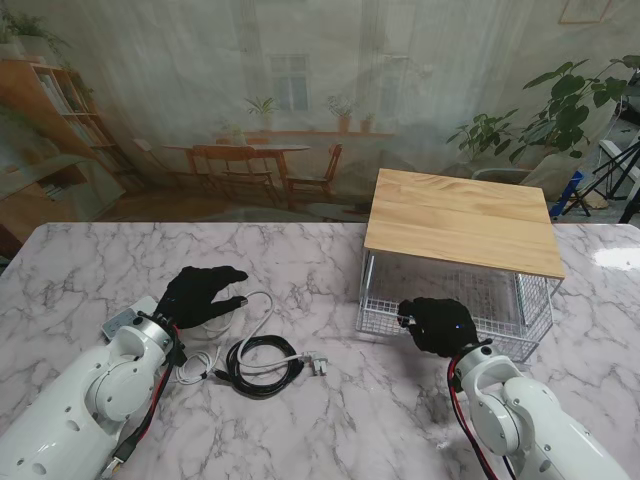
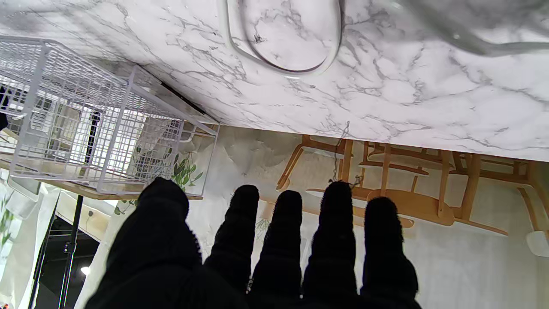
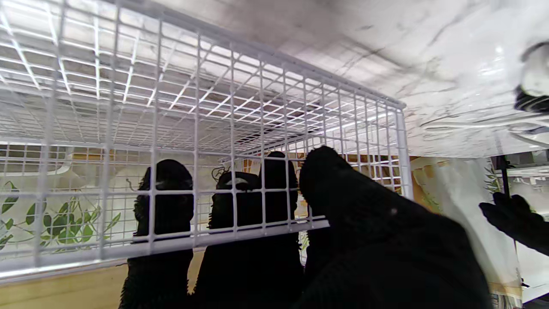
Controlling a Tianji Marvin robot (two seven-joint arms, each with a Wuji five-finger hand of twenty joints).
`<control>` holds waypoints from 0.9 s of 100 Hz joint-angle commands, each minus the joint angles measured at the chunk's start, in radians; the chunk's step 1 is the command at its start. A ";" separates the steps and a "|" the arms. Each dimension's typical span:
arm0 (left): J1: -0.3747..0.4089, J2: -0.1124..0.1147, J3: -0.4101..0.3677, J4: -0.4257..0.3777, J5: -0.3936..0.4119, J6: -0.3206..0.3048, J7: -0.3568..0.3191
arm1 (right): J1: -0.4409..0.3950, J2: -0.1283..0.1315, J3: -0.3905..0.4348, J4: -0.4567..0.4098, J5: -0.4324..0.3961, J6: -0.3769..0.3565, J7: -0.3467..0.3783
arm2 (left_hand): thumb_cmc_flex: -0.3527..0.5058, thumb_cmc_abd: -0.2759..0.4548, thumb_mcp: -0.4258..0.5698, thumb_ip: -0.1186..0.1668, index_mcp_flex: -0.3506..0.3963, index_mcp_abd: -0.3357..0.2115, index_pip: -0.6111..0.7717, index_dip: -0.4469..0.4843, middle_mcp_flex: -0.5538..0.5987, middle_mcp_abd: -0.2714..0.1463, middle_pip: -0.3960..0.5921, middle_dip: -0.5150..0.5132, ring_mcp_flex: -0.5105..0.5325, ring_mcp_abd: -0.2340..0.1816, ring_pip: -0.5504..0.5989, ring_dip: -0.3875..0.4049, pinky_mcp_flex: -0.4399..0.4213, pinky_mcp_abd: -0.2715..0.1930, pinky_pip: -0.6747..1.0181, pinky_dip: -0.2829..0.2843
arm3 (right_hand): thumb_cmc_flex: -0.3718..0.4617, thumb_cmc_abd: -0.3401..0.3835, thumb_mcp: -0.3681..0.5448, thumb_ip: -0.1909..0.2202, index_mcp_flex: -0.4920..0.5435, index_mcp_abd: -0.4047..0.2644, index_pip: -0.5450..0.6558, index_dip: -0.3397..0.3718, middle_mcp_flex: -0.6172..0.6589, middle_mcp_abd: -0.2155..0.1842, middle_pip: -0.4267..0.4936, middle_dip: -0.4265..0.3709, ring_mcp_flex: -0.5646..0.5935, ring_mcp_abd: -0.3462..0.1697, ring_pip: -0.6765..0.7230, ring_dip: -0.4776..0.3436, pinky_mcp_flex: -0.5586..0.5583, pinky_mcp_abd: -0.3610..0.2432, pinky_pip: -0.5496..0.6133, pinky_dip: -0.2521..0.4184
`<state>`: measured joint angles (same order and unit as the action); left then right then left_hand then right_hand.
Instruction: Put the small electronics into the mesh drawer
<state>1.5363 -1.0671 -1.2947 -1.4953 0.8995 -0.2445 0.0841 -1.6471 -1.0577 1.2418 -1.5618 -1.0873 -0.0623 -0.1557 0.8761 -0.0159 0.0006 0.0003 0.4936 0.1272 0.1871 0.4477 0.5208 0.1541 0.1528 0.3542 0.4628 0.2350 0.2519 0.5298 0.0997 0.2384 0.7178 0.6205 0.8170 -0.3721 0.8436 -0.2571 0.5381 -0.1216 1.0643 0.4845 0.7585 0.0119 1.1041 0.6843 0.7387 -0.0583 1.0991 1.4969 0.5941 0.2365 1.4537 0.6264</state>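
**Drawer front gripped, cables waiting**

Both white arms rise from the near corners of the stand's view. On the left, the left hand hovers over the marble counter, fingers spread and holding nothing. Just beside it, nearer to me and to its right, lies a coiled black cable with a white cable looping around it and a small white plug at the coil's right edge. On the right, the right hand sits at the front rim of the mesh drawer, under a wooden top. I judge this grip is meant to slide the drawer out before loading.

From the left wrist, the left hand's fingers stretch straight and apart, touching nothing; a white cable loop lies on the counter ahead, and the mesh drawer stands well apart.

From the right wrist, the fingers reach inside the drawer's front wire panel while the thumb stays outside, so the hand is closed on the mesh. No electronics show inside yet.
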 commanded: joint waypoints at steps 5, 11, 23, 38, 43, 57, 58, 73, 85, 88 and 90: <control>-0.001 0.001 0.004 0.001 0.004 0.005 -0.017 | -0.033 0.001 -0.001 -0.037 -0.006 -0.010 0.009 | -0.001 0.039 -0.025 0.001 0.008 0.000 -0.007 0.002 -0.030 0.002 -0.012 0.002 -0.013 -0.004 -0.012 -0.007 -0.021 0.018 -0.029 0.016 | 0.101 0.018 0.094 0.025 0.115 -0.142 0.097 0.070 0.032 0.054 -0.012 0.011 0.040 -0.032 0.135 0.073 0.021 0.025 0.035 -0.006; 0.000 0.001 0.004 0.000 0.004 0.007 -0.018 | -0.048 0.001 0.002 -0.052 -0.007 -0.013 0.013 | -0.002 0.039 -0.025 0.000 0.009 -0.002 -0.007 0.002 -0.030 0.002 -0.012 0.002 -0.012 -0.005 -0.012 -0.007 -0.021 0.018 -0.028 0.016 | 0.101 0.016 0.098 0.025 0.118 -0.135 0.096 0.069 0.034 0.057 -0.014 0.011 0.041 -0.030 0.134 0.073 0.021 0.025 0.035 -0.007; -0.001 0.002 0.004 0.000 0.008 0.007 -0.019 | -0.077 0.002 0.013 -0.078 -0.013 -0.021 0.013 | 0.000 0.039 -0.025 0.001 0.010 -0.002 -0.006 0.003 -0.029 0.001 -0.012 0.002 -0.012 -0.004 -0.012 -0.007 -0.021 0.018 -0.029 0.016 | 0.102 0.012 0.104 0.024 0.124 -0.132 0.097 0.072 0.037 0.054 -0.017 0.011 0.040 -0.028 0.136 0.073 0.021 0.026 0.035 -0.008; -0.003 0.003 0.007 0.001 0.010 0.009 -0.022 | -0.115 0.001 0.031 -0.104 -0.022 -0.029 0.000 | -0.001 0.039 -0.025 0.001 0.009 -0.001 -0.007 0.003 -0.030 0.001 -0.012 0.002 -0.012 -0.005 -0.012 -0.007 -0.021 0.017 -0.029 0.016 | 0.100 0.011 0.108 0.022 0.126 -0.135 0.096 0.074 0.040 0.056 -0.019 0.012 0.042 -0.027 0.134 0.073 0.021 0.026 0.036 -0.009; -0.004 0.003 0.008 0.002 0.011 0.008 -0.023 | -0.127 0.000 0.036 -0.110 -0.025 -0.028 -0.006 | -0.001 0.040 -0.025 0.001 0.008 -0.002 -0.007 0.002 -0.031 0.002 -0.012 0.002 -0.012 -0.005 -0.012 -0.007 -0.020 0.017 -0.029 0.016 | 0.099 0.011 0.108 0.022 0.126 -0.133 0.094 0.074 0.040 0.059 -0.021 0.012 0.045 -0.026 0.132 0.073 0.021 0.026 0.036 -0.010; -0.006 0.004 0.011 0.004 0.015 0.010 -0.025 | -0.155 -0.001 0.046 -0.126 -0.028 -0.028 -0.016 | 0.000 0.040 -0.024 0.001 0.009 -0.002 -0.007 0.003 -0.030 0.002 -0.011 0.002 -0.012 -0.004 -0.012 -0.007 -0.020 0.018 -0.028 0.016 | 0.099 0.007 0.111 0.022 0.129 -0.127 0.090 0.071 0.041 0.061 -0.023 0.012 0.046 -0.022 0.129 0.073 0.024 0.028 0.036 -0.011; -0.006 0.004 0.011 0.004 0.015 0.010 -0.025 | -0.156 -0.001 0.046 -0.126 -0.028 -0.028 -0.017 | 0.000 0.040 -0.024 0.001 0.008 -0.002 -0.007 0.002 -0.031 0.003 -0.012 0.002 -0.012 -0.004 -0.012 -0.007 -0.020 0.018 -0.028 0.016 | 0.100 0.007 0.112 0.022 0.130 -0.127 0.089 0.071 0.041 0.061 -0.023 0.012 0.046 -0.022 0.129 0.073 0.024 0.028 0.036 -0.011; -0.007 0.005 0.012 0.006 0.022 0.012 -0.022 | -0.175 -0.003 0.043 -0.134 -0.028 -0.028 -0.032 | -0.002 0.040 -0.025 0.001 0.008 -0.001 -0.006 0.003 -0.032 0.001 -0.011 0.002 -0.012 -0.005 -0.012 -0.007 -0.020 0.017 -0.028 0.016 | 0.100 0.004 0.116 0.021 0.137 -0.128 0.092 0.072 0.044 0.059 -0.023 0.014 0.045 -0.020 0.130 0.073 0.024 0.029 0.035 -0.011; -0.006 0.004 0.011 0.004 0.023 0.016 -0.021 | -0.186 -0.002 0.041 -0.137 -0.037 -0.029 -0.046 | -0.001 0.040 -0.025 0.001 0.009 -0.002 -0.006 0.003 -0.033 0.001 -0.011 0.002 -0.012 -0.006 -0.012 -0.007 -0.020 0.018 -0.028 0.016 | 0.099 0.004 0.117 0.020 0.137 -0.128 0.092 0.073 0.043 0.061 -0.024 0.014 0.045 -0.018 0.129 0.073 0.024 0.029 0.036 -0.012; -0.006 0.005 0.011 0.004 0.024 0.017 -0.021 | -0.189 -0.002 0.041 -0.139 -0.038 -0.029 -0.049 | -0.001 0.040 -0.025 0.001 0.009 -0.002 -0.006 0.003 -0.033 0.001 -0.011 0.002 -0.012 -0.005 -0.012 -0.007 -0.020 0.016 -0.027 0.016 | 0.099 0.005 0.118 0.020 0.137 -0.128 0.092 0.073 0.044 0.060 -0.025 0.014 0.045 -0.018 0.128 0.073 0.024 0.029 0.036 -0.012; -0.006 0.005 0.011 0.004 0.024 0.017 -0.021 | -0.191 -0.003 0.041 -0.141 -0.038 -0.028 -0.051 | -0.001 0.040 -0.025 0.001 0.008 -0.001 -0.006 0.003 -0.032 0.002 -0.011 0.002 -0.012 -0.006 -0.011 -0.007 -0.020 0.017 -0.027 0.016 | 0.100 0.004 0.118 0.020 0.136 -0.127 0.091 0.073 0.043 0.060 -0.025 0.014 0.045 -0.018 0.128 0.073 0.024 0.029 0.036 -0.012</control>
<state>1.5302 -1.0631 -1.2854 -1.4934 0.9213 -0.2323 0.0762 -1.8241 -1.0566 1.2870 -1.6910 -1.1196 -0.0888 -0.2005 0.8761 -0.0158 0.0006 0.0003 0.4936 0.1272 0.1871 0.4477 0.5208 0.1523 0.1528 0.3542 0.4628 0.2325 0.2519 0.5298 0.0997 0.2385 0.7171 0.6205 0.8177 -0.4134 0.8726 -0.2571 0.5788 -0.0833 1.0476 0.4871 0.7851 0.0212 1.0923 0.6873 0.7605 -0.0466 1.1564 1.5394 0.6056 0.2456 1.4562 0.6211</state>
